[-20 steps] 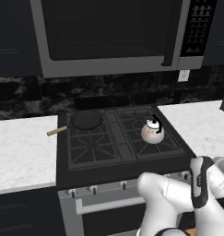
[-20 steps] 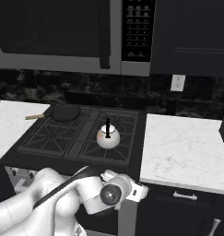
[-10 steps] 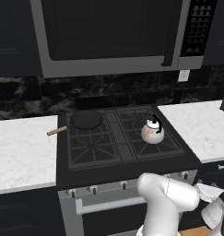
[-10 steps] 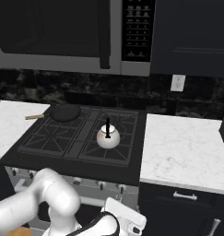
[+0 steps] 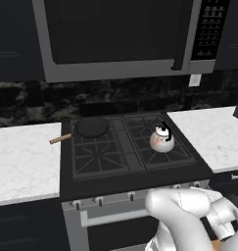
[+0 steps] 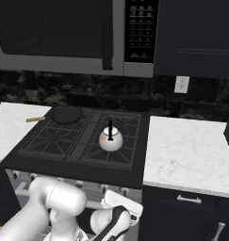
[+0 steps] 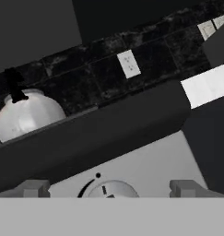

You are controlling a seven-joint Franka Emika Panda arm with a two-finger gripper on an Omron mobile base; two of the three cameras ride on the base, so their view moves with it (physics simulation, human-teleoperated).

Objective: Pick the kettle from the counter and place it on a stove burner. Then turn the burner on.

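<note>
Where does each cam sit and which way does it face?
Left base view: behind the arm, to its left, looking forward and down at the stove; white arm at lower right.
Right base view: behind, to its right, same stove; arm at lower left.
Hand view: low at the stove front, facing a knob, looking up past the edge; open finger tips at the bottom.
Shared: kettle on the right front burner in all three; pan in both base views.
</note>
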